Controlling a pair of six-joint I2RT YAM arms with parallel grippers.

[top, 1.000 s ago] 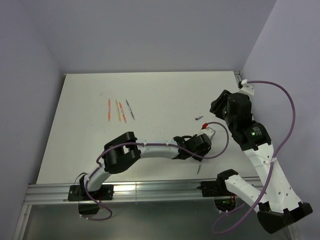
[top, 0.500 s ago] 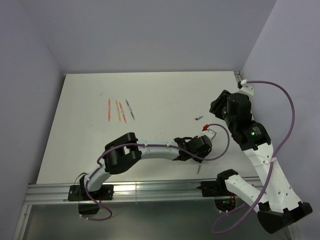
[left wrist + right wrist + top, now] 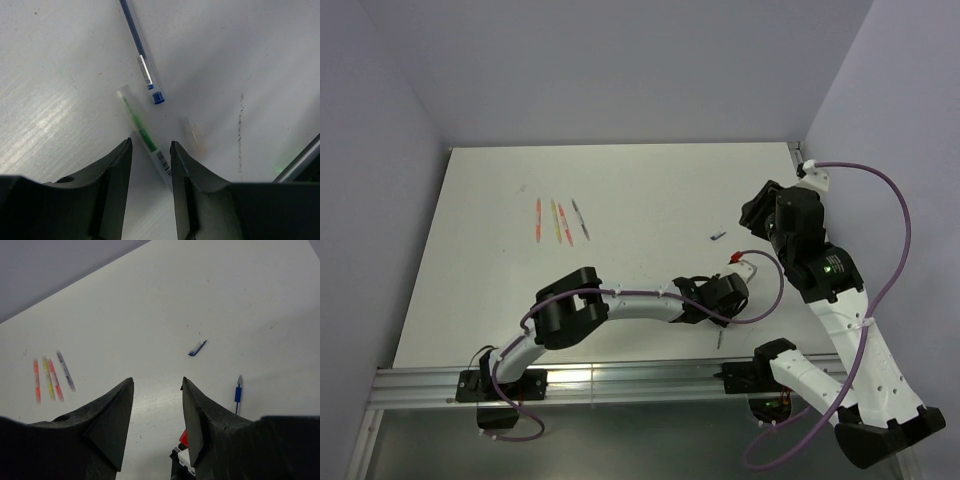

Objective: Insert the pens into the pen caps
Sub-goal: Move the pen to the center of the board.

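My left gripper [image 3: 150, 144] hangs low over the table, open, its jaws astride the barcode end of a green-clear pen [image 3: 140, 128] that lies flat and close to the right-hand finger. Just beyond it lie a blue pen [image 3: 142, 61] and a pale translucent cap [image 3: 192, 132]. My right gripper [image 3: 157, 381] is open and holds nothing, raised above the table. Ahead of it are a dark blue cap [image 3: 197, 348] and a blue pen [image 3: 238, 394]. In the top view the blue cap [image 3: 718, 237] lies between the two wrists.
Several pens, red-pink [image 3: 538, 220], yellow [image 3: 555, 221], orange [image 3: 565, 226] and grey [image 3: 580, 220], lie side by side at the far left. One thin pen [image 3: 719, 338] lies near the front rail [image 3: 620, 380]. A purple cable loops beside the left wrist [image 3: 720, 295].
My left wrist has slid a little to the right and towards the near edge. The right arm and the pens on the table have stayed put.
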